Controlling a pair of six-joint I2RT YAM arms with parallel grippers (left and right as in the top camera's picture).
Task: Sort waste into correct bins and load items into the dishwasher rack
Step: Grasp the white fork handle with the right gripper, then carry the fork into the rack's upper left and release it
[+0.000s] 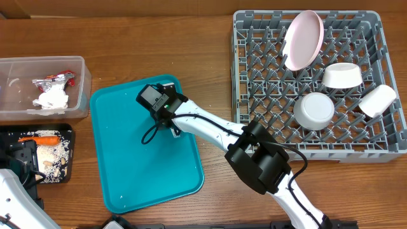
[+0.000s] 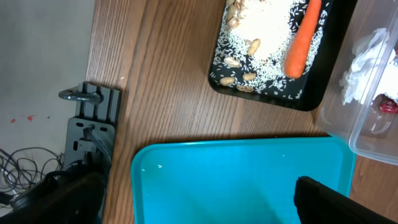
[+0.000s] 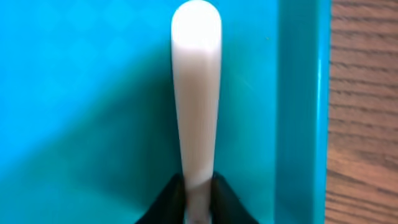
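Observation:
My right gripper (image 3: 198, 193) is shut on the white fork handle (image 3: 196, 81) low over the teal tray (image 3: 74, 93); in the overhead view it (image 1: 172, 126) is at the tray's upper right. My left gripper (image 2: 199, 205) is open and empty above the teal tray's (image 2: 236, 180) edge. The grey dishwasher rack (image 1: 254, 38) holds the pinkish plate (image 1: 303, 39), two bowls (image 1: 342, 75) (image 1: 313, 110) and the cup (image 1: 378, 100). The clear tub (image 1: 79, 70) holds the napkin (image 1: 52, 98) and foil wrapper (image 1: 54, 79). The black tray (image 1: 67, 137) holds the carrot (image 1: 41, 138) and rice-like crumbs (image 1: 51, 159).
The table's front edge with a black clamp (image 2: 93, 118) lies beside the teal tray in the left wrist view. The right arm (image 1: 261, 159) stretches from bottom right across the gap between teal tray and rack. Bare wood runs between tub and rack.

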